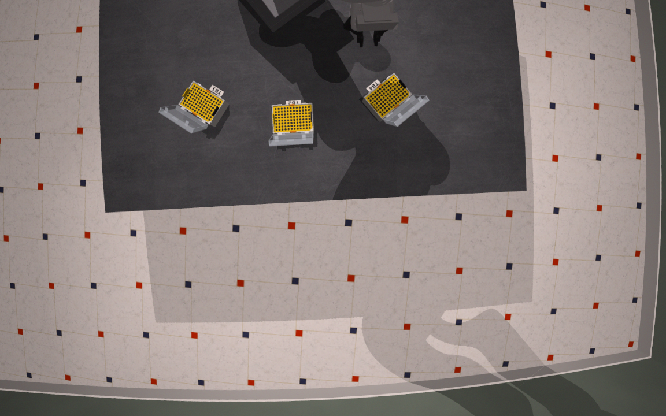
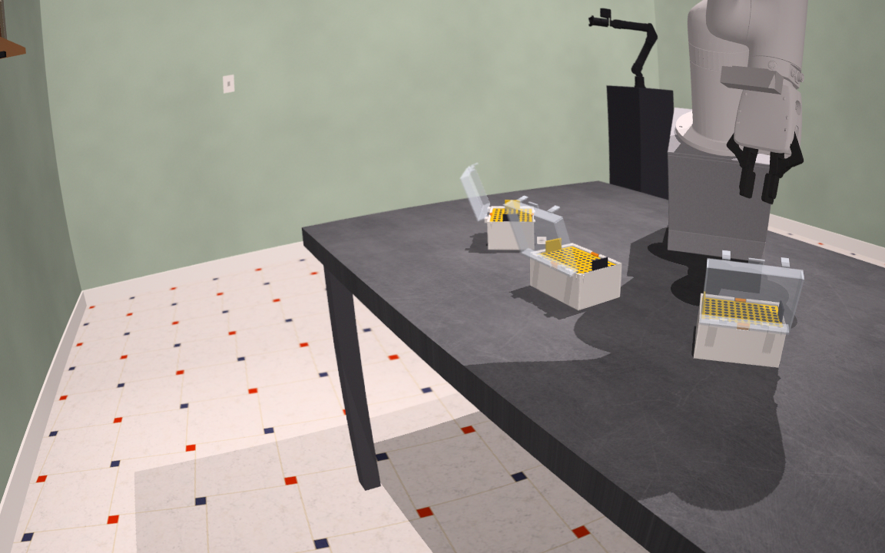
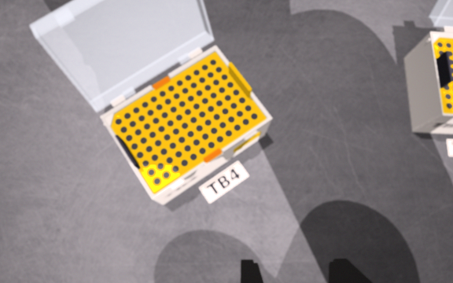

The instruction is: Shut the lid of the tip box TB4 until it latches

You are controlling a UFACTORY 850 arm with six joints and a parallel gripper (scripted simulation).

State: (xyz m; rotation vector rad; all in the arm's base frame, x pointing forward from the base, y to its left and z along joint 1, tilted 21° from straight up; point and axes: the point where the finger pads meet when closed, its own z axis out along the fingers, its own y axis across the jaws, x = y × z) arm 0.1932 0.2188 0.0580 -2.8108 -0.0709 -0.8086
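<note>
Tip box TB4 [image 3: 189, 122] stands flat on the dark bench, its yellow tip rack showing and its clear lid [image 3: 120, 47] open, tilted back on the hinge. Its label [image 3: 223, 181] lies at its front edge. It is the rightmost box in the overhead view [image 1: 387, 95] and the nearest one in the side view [image 2: 741, 322]. My gripper [image 2: 758, 182] hangs well above the bench, behind and above TB4, touching nothing. Its fingers stand partly drawn in, with an empty gap between them.
TB2 [image 1: 292, 119] stands mid-bench and TB1 [image 1: 199, 103] at the left, both with lids open. TB2 also shows at the right edge of the wrist view [image 3: 452, 82]. The arm's grey pedestal [image 2: 717, 199] stands behind TB4. A black stand [image 2: 638, 137] is beyond the bench.
</note>
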